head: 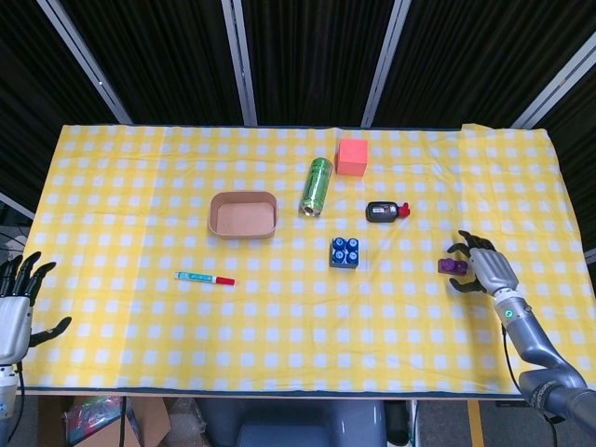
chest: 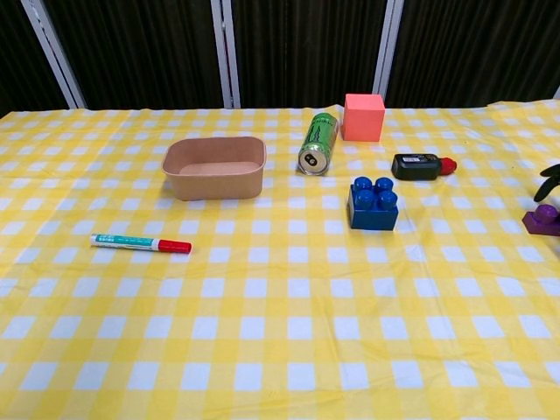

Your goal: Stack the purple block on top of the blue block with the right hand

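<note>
The purple block (head: 453, 266) lies on the yellow checked cloth at the right; the chest view shows the purple block (chest: 543, 219) at its right edge. My right hand (head: 486, 265) sits just to its right, fingers spread and curving toward and over the block without lifting it. In the chest view only a dark fingertip (chest: 551, 172) shows above the block. The blue block (head: 345, 252) (chest: 372, 203) stands studs up near the table's middle, well left of the hand. My left hand (head: 16, 305) hangs off the table's near left corner, fingers apart and holding nothing.
A brown tray (head: 243, 215), a green can (head: 317, 186) on its side, a pink cube (head: 352, 156), a small black bottle with red cap (head: 384, 211) and a red-capped marker (head: 204, 277) lie on the cloth. The table's right edge is close behind my right hand.
</note>
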You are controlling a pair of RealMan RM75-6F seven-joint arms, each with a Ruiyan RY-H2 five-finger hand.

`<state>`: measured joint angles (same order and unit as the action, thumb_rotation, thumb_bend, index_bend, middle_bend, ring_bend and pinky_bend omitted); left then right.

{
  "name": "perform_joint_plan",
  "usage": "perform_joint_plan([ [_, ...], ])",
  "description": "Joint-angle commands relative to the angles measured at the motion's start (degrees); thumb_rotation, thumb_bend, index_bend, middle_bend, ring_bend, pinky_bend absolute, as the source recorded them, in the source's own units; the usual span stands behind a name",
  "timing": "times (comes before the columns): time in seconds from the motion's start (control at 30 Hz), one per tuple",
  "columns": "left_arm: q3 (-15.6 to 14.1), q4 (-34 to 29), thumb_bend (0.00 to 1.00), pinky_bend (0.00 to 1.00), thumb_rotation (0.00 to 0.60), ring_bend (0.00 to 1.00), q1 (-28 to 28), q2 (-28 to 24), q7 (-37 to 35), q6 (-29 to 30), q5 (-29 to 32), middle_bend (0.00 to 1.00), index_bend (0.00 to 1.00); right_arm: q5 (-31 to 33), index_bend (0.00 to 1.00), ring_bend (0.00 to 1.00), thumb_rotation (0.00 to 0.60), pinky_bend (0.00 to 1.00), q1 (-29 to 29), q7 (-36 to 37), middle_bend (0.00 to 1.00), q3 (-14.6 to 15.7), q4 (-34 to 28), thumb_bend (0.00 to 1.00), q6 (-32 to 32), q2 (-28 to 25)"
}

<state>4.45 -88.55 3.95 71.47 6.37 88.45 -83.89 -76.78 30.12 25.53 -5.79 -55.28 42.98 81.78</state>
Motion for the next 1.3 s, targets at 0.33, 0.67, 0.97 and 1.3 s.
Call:
perform_joint_plan([
  [0.33, 0.19, -0.11, 0.12, 0.05, 0.6, 0.0, 0.04, 0.09, 0.47, -0.17, 0.49, 0.05, 0.16, -0.98, 0.32, 0.0, 0.6, 0.0, 0.2, 2.0, 0.0, 0.81, 2.79, 0.39, -0.49, 1.68],
  [0.67, 0.22, -0.29, 0.12, 0.05, 0.6, 0.0, -0.13, 0.08, 0.96, 0.02, 0.72, 0.05, 0.16, -1.73, 0.37, 0.0, 0.6, 0.0, 0.44, 3.72, 0.0, 1.21, 5.05, 0.39, -0.66, 2.55],
  [0.97, 0.19, -0.31, 0.12, 0.05, 0.6, 0.0, -0.05, 0.26, 1.54, -0.08, 0.73, 0.05, 0.16, -2.29, 0.38, 0.0, 0.6, 0.0, 0.49, 4.85, 0.0, 1.65, 6.39, 0.4, -0.81, 3.18],
  [1.3, 0.17, -0.34, 0.12, 0.05, 0.6, 0.0, -0.03, 0.37, 1.93, -0.19, 0.86, 0.05, 0.16, -2.89, 0.4, 0.0, 0.6, 0.0, 0.63, 5.8, 0.0, 1.88, 7.18, 0.4, -0.48, 3.53],
])
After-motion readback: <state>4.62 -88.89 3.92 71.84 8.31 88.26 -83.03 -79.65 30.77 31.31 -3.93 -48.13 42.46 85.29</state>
